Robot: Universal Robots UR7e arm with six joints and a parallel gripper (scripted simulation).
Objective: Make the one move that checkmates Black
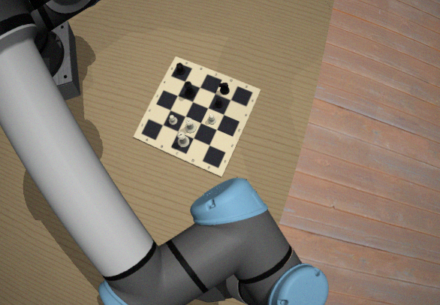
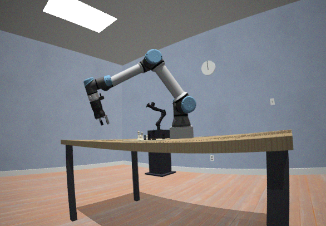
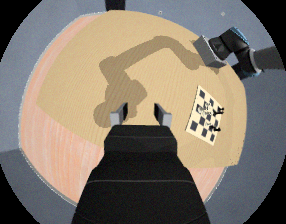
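— Claw (image 2: 104,122) is hanging wide apart over the table's (image 2: 178,143) far end, gripping nothing

— From above, white pieces (image 1: 182,140) are crowding together on the board (image 1: 221,169); fingers coming down could be toppling a neighbour

— Wrist view: board (image 3: 196,121) is sitting well off right. Containers? I'm seeing none

A chessboard (image 1: 240,114) is laid on the table (image 1: 263,23). Four pieces (image 1: 188,88) are stood on its far half, four (image 1: 182,139) on its near half. The arm's base (image 1: 67,83) is set left of the board.
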